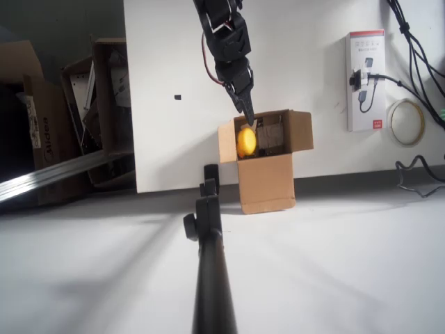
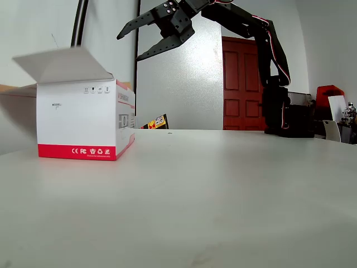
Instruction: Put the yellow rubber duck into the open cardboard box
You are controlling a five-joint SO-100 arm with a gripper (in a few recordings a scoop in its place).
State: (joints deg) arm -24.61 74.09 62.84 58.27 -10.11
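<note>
1. Duck [image 1: 246,141]: yellow, sits inside the open top of the box [image 1: 266,182] in the overhead view, toward the left side of the opening, close to the left wall. Beak not resolvable; long axis runs roughly up-down in that picture.
2. Tabletop [image 1: 334,264]: white, large. The box stands at the near edge of a white board; flaps are splayed outward and the interior behind the duck is dark.
3. White-and-red carton [image 2: 83,120]: in the fixed view it stands at the left on the tabletop, top flap raised. In the overhead view a similar carton lies at the right, well apart from the box.
4. Arm: black, reaches in from the top of the overhead view and slopes down toward the box. In the fixed view it rises from its base at the right and arches over to the left, wrist high above the tabletop.
5. Jaws [image 2: 129,47]: spread wide in the fixed view, nothing between them. In the overhead view the tips are just above the duck, at the rim of the opening; contact cannot be judged.
6. Key relation: the duck lies directly below the tips, inside the box walls.
7. Judgement: placement looks done; what remains is a straight lift clear of the flaps.
</note>
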